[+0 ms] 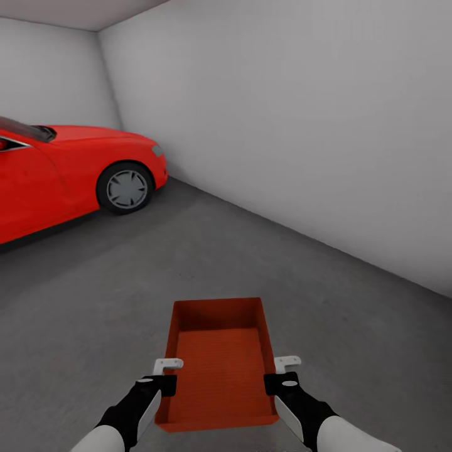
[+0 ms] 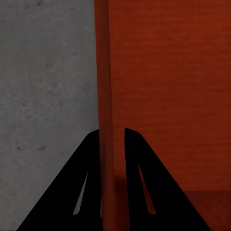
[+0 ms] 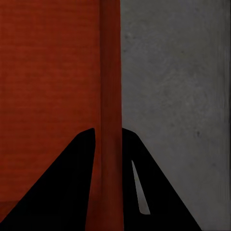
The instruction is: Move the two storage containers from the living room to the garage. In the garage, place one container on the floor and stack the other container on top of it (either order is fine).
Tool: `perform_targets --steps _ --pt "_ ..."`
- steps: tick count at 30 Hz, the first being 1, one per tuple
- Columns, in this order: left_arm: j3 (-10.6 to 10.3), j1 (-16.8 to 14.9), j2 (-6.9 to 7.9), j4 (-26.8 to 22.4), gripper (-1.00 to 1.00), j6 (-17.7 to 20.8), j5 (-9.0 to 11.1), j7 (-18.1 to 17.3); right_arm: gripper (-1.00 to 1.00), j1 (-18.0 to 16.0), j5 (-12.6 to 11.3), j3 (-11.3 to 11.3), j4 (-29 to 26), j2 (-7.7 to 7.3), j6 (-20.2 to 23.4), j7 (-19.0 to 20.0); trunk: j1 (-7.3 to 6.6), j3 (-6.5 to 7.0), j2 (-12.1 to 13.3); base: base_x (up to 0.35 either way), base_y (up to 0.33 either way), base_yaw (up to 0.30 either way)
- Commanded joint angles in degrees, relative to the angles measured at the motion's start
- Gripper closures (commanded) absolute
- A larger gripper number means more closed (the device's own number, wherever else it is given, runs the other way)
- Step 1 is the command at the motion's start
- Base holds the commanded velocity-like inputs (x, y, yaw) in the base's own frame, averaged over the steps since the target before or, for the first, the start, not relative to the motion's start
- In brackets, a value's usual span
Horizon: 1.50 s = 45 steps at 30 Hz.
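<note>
One orange-red storage container is held in front of me above the dark grey garage floor. My left gripper is shut on its left wall, and my right gripper is shut on its right wall. In the left wrist view the two black fingers straddle the container's thin wall, with the ribbed bottom on one side and concrete on the other. The right wrist view shows the same grip on the opposite wall. The bin is empty.
A red car stands at the left, its front wheel toward me. Plain grey-white walls close the room at the back and right. Open concrete lies ahead and to the right.
</note>
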Motion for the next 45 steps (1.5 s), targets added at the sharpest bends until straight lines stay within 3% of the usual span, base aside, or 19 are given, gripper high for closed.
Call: perform_targets --steps 1,45 --pt "-1.4 0.0 0.01 -0.2 1.00 0.3 -0.3 0.6 1.00 -0.1 -0.7 1.1 0.5 -0.91 0.4 -1.5 0.01 -0.06 -0.1 0.000 0.000 -0.245" --pt "-1.3 0.0 0.01 -0.2 1.00 0.3 -0.4 0.6 1.00 -0.1 -0.7 1.1 0.5 -0.91 0.4 -1.5 0.01 -0.06 -0.1 0.000 0.000 -0.245"
